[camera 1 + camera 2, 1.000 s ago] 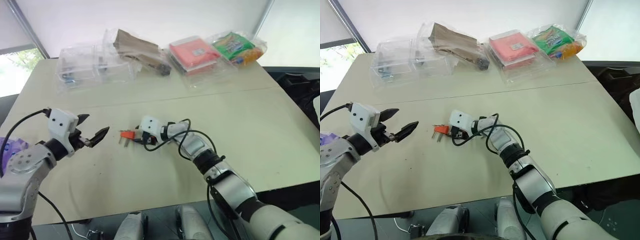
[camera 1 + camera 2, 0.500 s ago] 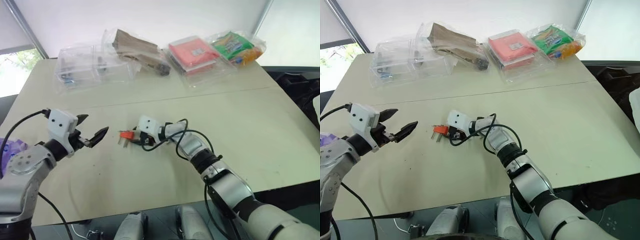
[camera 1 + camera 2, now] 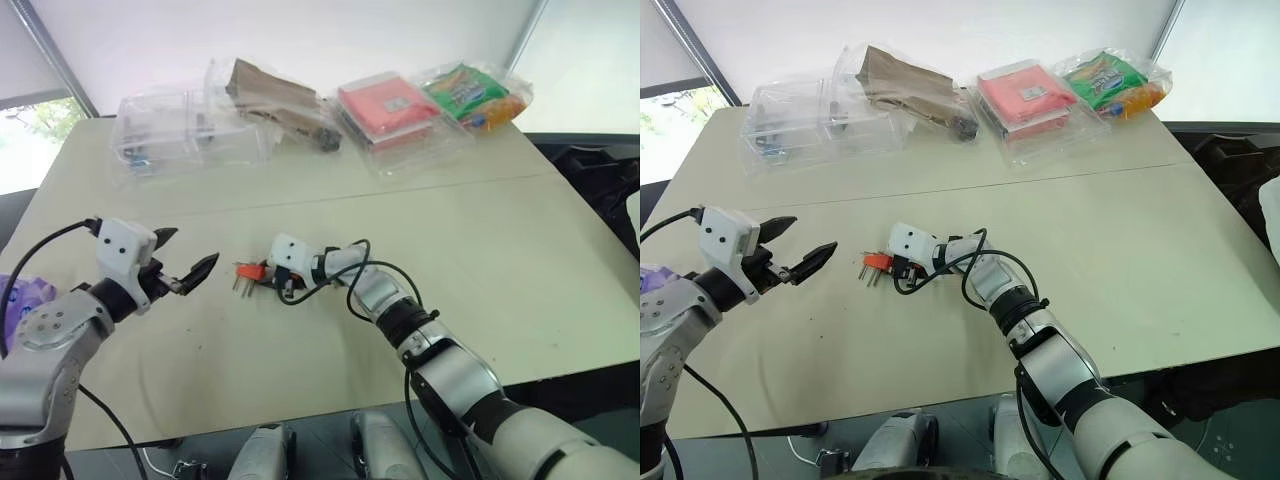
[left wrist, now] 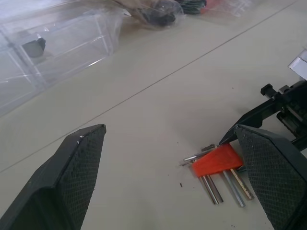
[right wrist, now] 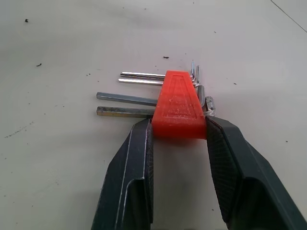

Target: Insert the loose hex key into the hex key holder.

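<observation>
On the surface (image 3: 520, 250), right fingers (image 5: 139, 158) clamp the holder (image 5: 179, 105); left fingers (image 4: 79, 167) gape apart.

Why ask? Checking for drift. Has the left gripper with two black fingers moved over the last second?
No. The left gripper stays put, open, its fingertips just as far below the clear plastic boxes at the table's far edge.
</observation>
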Controlling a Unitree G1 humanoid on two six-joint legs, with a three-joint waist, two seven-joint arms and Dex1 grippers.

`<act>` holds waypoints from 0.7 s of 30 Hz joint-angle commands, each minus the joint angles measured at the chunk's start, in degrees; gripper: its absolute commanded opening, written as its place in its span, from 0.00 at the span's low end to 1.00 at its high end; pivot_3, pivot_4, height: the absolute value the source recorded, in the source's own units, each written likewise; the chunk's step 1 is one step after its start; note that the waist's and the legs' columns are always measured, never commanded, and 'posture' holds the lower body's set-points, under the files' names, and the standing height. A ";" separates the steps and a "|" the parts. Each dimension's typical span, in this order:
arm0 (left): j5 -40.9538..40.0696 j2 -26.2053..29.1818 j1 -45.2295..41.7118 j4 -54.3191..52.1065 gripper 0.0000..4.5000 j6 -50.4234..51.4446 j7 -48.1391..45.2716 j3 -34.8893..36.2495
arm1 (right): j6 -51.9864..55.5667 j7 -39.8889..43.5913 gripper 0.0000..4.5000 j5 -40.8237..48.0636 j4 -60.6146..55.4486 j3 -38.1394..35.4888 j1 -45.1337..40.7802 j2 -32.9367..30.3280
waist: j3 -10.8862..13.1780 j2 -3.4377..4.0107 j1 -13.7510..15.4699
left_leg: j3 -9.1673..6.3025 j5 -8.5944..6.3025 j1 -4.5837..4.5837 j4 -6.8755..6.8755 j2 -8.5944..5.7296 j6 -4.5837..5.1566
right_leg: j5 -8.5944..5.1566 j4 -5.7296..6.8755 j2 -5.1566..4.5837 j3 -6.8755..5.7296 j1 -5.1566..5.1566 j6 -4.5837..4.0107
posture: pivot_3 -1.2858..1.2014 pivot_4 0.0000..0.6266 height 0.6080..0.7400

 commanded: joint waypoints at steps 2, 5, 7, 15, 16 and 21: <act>-0.69 0.09 -1.09 -0.99 1.00 -0.54 -0.26 0.64 | -4.58 -4.20 0.22 -1.89 -1.14 0.25 0.55 -1.37 | 0.00 0.00 0.03 | 0.00 0.00 0.00 0.00 0.00 0.00 | 0.00 0.00 0.00 0.00 0.00 0.00 | 0.52 0.24 1.00; -2.82 0.57 -3.64 0.48 1.00 0.78 -1.45 0.74 | -14.71 -10.85 0.22 -5.56 -4.33 0.28 0.33 -5.40 | 0.01 0.01 0.46 | -0.02 0.01 -0.03 0.02 -0.05 -0.02 | 0.00 0.00 -0.02 -0.01 0.01 0.00 | 0.52 0.24 1.00; -4.62 0.95 -6.20 1.89 1.00 2.00 -2.50 0.59 | -21.10 -16.54 0.22 -9.04 -6.45 0.20 -0.44 -8.85 | 0.01 -0.01 0.78 | -0.03 0.02 -0.10 0.12 -0.09 -0.02 | 0.00 0.00 -0.05 -0.04 0.01 0.00 | 0.52 0.24 1.00; -14.75 0.97 -22.83 10.37 1.00 11.26 -9.39 -4.11 | -42.24 -34.82 0.22 -22.30 -16.47 -1.76 -3.92 -24.38 | 0.01 -0.04 0.01 | 0.06 0.01 -0.09 0.04 -0.03 -0.02 | 0.00 0.00 0.02 -0.02 -0.08 0.01 | 0.52 0.24 1.00; -15.37 0.86 -25.09 11.69 1.00 12.02 -10.35 -5.07 | -44.10 -36.60 0.22 -23.85 -17.45 -1.89 -4.35 -25.80 | 0.01 -0.05 -0.02 | 0.06 0.01 -0.10 0.03 -0.03 -0.02 | 0.00 0.06 0.03 -0.02 -0.12 0.01 | 0.52 0.24 1.00; -18.44 -0.61 -35.94 18.14 1.00 15.36 -15.34 -8.94 | -51.86 -39.07 0.22 -25.17 -22.48 -2.39 -5.14 -30.71 | 0.02 -0.07 -0.01 | 0.12 0.02 -0.14 0.04 -0.06 -0.03 | 0.00 0.07 0.03 0.00 -0.19 0.01 | 0.52 0.24 1.00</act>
